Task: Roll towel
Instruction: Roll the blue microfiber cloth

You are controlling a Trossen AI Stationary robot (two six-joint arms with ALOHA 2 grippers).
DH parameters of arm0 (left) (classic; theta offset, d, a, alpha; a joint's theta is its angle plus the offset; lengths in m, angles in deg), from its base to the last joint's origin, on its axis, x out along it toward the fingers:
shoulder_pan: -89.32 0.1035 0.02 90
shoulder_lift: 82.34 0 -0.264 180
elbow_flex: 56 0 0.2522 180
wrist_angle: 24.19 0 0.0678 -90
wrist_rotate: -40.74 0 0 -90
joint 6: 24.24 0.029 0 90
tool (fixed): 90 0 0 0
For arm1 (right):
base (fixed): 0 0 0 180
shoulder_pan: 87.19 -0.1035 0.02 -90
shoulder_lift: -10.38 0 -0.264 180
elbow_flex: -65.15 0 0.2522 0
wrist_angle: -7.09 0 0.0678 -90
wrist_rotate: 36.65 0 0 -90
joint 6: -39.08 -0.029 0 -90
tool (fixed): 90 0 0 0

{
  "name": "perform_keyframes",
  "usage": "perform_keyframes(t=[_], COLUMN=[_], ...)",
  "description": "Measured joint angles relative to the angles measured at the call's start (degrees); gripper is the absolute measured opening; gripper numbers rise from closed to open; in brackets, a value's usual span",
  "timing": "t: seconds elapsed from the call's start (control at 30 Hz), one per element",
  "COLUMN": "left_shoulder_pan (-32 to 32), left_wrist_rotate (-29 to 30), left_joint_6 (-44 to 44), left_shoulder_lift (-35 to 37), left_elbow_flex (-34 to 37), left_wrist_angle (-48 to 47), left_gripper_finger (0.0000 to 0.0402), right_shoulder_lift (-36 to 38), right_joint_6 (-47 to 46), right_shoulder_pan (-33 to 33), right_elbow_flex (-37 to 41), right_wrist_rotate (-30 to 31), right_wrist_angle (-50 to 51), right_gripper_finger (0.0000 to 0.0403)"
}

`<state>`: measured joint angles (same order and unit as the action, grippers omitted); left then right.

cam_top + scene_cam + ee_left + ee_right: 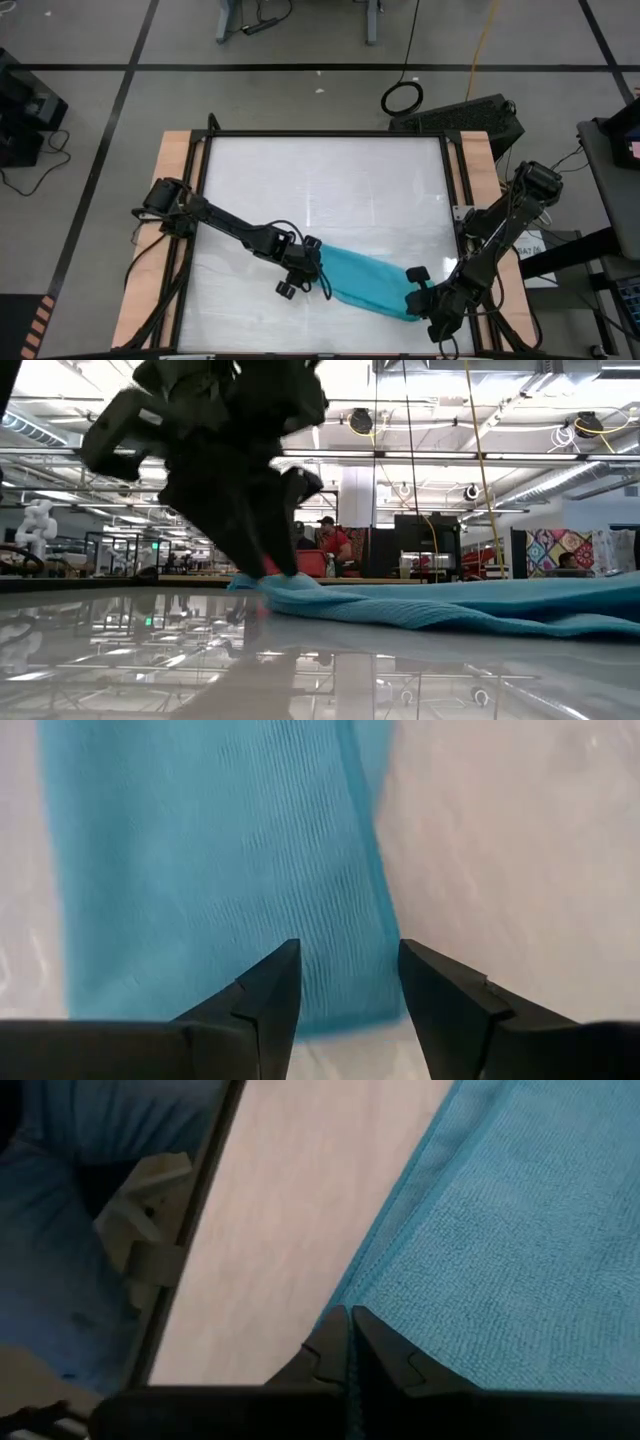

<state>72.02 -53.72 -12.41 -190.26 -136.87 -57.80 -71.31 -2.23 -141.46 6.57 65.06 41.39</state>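
Towel (365, 285): turquoise cloth, lying flat on the white table (330, 190) near its front edge, stretched at a slant between the two grippers. The high view alone shows most of its outline, and the table's black frame with wooden strips down each side.

Left gripper (305, 268): at the towel's left end, arm reaching in from the table's left side. The left wrist view shows the jaws standing apart, fingers (270, 995) just above the towel (220, 860) at its near edge, with nothing pinched between them; bare table shows beside the cloth. The high view does not show this gap.

Right gripper (418, 292): at the towel's right end, near the table's front right corner. The right wrist view shows the jaws closed together on the hemmed edge of the towel (500, 1250), a thin strip of cloth caught between the fingers (385, 1350); the black table frame and a pale bracket show beyond.

Low view: one gripper (270, 560) comes down from above onto a raised end of the towel (450, 605), which trails off to the right across the glossy table. Which arm this is cannot be told from this view alone. Behind the table, only here: a workshop room with people seated in the distance, one in a red shirt (330, 540).
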Motion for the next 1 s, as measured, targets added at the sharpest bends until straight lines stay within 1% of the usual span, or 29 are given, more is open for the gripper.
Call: perform_keyframes(t=[0.1, 0.23, 0.33, 0.43, 0.63, 0.67, 0.83, 1.0], left_shoulder_pan=[0.0, 0.02, 0.02, 0.04, 0.13, 0.18, 0.72, 0.87], left_wrist_rotate=[0.0, 0.71, 1.75, 2.01, 2.08, 2.08, 2.36, 1.91], left_joint_6=[0.87, 1.05, 1.12, 1.93, 3.91, 4.03, 4.15, 5.59], left_shoulder_lift=[-1.65, -3.1, -3.24, -3.26, -3.28, -3.28, -2.59, -2.21], left_elbow_flex=[0.0, 0.0, 0.0, 0.0, 0.0, 0.0, -0.65, -1.25], left_wrist_angle=[0.45, 2.45, 3.02, 3.54, 3.78, 3.8, 3.93, 4.07], left_gripper_finger=[0.0176, 0.0175, 0.016, 0.0125, 0.0024, 0.0014, 0.0011, 0.001], right_shoulder_lift=[0.0, 0.0, 0.0, 0.0, -1.76, -2.25, -4.48, -5.89], right_joint_6=[-1.24, -1.74, -1.74, -2.49, -4.03, -4.52, -6.22, -8.94], right_shoulder_pan=[-0.24, -0.67, -1.0, -0.98, -0.98, -0.98, -1.24, -2.05], right_elbow_flex=[0.0, 0.0, 0.0, 0.0, 0.0, 0.0, 0.0, 0.0], right_wrist_rotate=[-1.37, -1.59, -1.63, -3.11, -7.31, -8.19, -11.41, -13.16], right_wrist_angle=[-0.48, -1.07, -1.54, -1.86, -2.84, -2.87, -5.16, -6.79], right_gripper_finger=[0.0, 0.0, 0.0, 0.0, 0.0, 0.0, 0.0, 0.0])
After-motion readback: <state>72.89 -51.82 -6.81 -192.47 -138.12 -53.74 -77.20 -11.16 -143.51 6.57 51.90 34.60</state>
